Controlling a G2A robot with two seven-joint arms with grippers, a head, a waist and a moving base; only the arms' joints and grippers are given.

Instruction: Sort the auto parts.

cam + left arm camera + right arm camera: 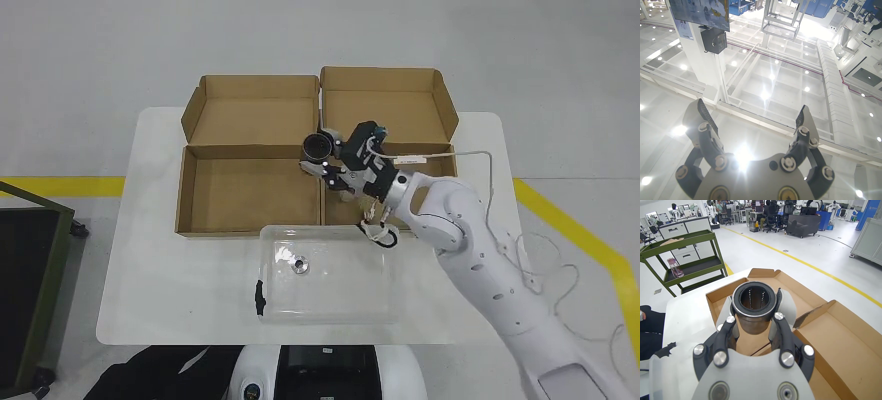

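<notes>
My right gripper (755,311) is shut on a steel cylindrical bearing (754,308) with a black rim and a hollow bore. In the top view the right gripper (330,160) holds the bearing (319,148) above the right edge of the left cardboard box (250,190), by the wall it shares with the right cardboard box (345,213). A small round metal part (300,266) lies in the clear plastic bin (330,275) at the table's front. My left gripper (753,117) is open with nothing between its fingers and points up at the ceiling.
Both boxes have their lids folded back toward the far side of the white table (150,250). A green shelf cart (683,262) stands off the table's left side. Bare table surface lies left of the boxes and bin.
</notes>
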